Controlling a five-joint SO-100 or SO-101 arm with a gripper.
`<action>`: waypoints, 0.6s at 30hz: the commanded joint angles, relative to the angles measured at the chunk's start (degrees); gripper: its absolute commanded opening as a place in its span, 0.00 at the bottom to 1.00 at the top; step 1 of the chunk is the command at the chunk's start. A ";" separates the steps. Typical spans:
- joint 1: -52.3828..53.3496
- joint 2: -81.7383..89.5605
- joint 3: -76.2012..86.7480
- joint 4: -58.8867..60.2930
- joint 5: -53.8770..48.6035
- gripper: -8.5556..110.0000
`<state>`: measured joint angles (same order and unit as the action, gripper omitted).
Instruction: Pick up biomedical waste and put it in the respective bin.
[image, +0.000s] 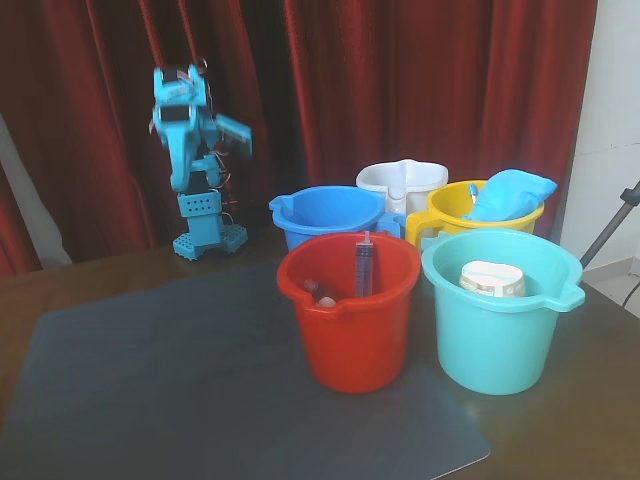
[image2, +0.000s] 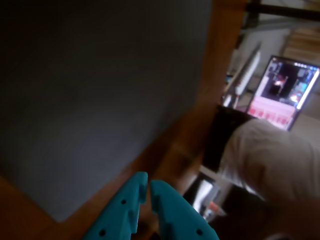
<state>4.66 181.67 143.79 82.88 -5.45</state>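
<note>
Turquoise plastic forms my gripper (image2: 149, 187), and in the wrist view its two fingers are pressed nearly together with nothing between them: clenched and empty. Below it that view shows the grey mat (image2: 100, 90) and the brown table (image2: 190, 135), with a lit screen and a person's clothed leg beyond; no waste item lies on the mat in either view.

In the fixed view my arm (image: 190, 150) is folded upright at the back of the table, behind the mat and well apart from the red bucket (image: 350, 320). Taking the red bucket as the landmark: a syringe (image: 364, 265) stands inside it, long axis upright, leaning on the rear wall. Just beside it, toward the picture's right, a teal bucket (image: 500, 330) holds a pale round object. Behind the red bucket sit a blue bucket (image: 325, 215), a white one (image: 400, 180), and a yellow one (image: 450, 205) with a blue bag (image: 510, 195) on top.

Judging from this, the waste already rests in bins, all of it forward of my gripper and to its right as the fixed view shows it.
</note>
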 joint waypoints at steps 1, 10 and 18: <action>0.09 -2.37 7.38 -1.85 0.09 0.07; 0.88 -3.16 20.57 -3.43 -0.70 0.07; 1.14 -3.16 22.32 -2.81 0.09 0.07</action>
<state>5.71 178.95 166.38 80.07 -5.54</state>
